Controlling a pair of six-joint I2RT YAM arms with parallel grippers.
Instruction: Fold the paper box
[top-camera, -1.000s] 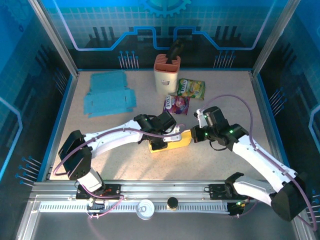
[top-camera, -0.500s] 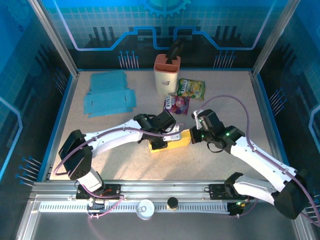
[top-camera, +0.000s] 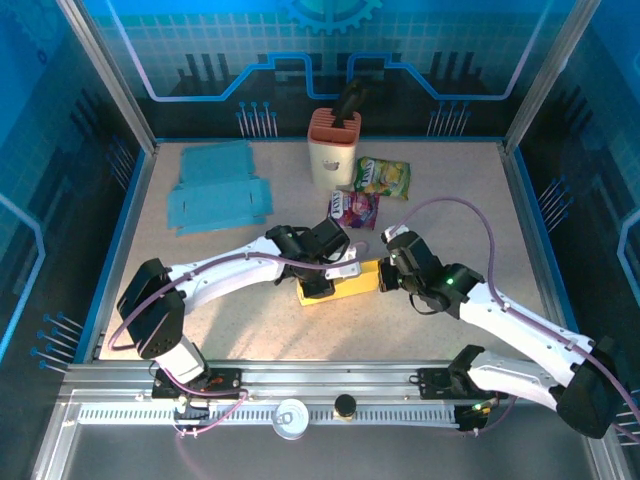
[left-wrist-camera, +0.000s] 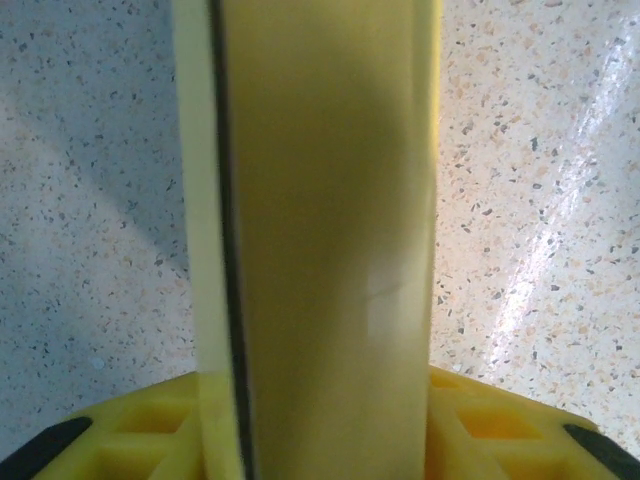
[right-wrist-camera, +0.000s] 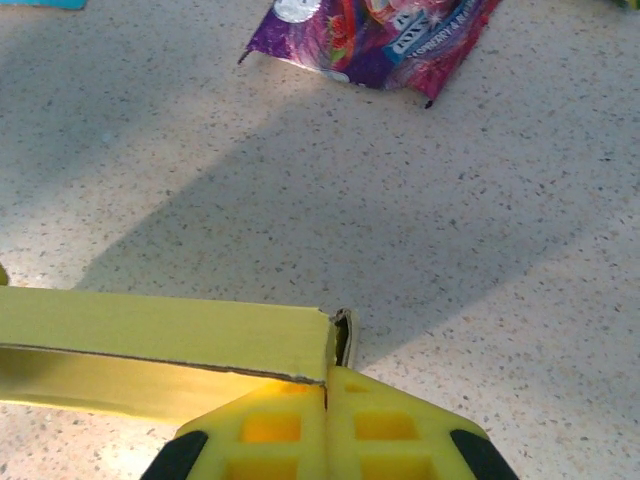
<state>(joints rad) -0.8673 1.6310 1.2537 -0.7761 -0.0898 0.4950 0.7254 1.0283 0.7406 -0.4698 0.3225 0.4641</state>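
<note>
Speckled table (top-camera: 450, 180) inside blue-lit walls (top-camera: 100, 60). Flat blue sheets (top-camera: 215, 195) back left. Left gripper (top-camera: 338, 268) straddling a wall of the yellow box (top-camera: 350, 283) mid-table, pinching or not impossible to tell. Right gripper (right-wrist-camera: 327, 400) pressed together at the box's right end, purple snack packet (top-camera: 356, 208) just behind.

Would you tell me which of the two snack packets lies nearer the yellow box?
The purple packet: it lies just beyond the yellow box, while the green packet sits farther back, beside the holder.
</note>
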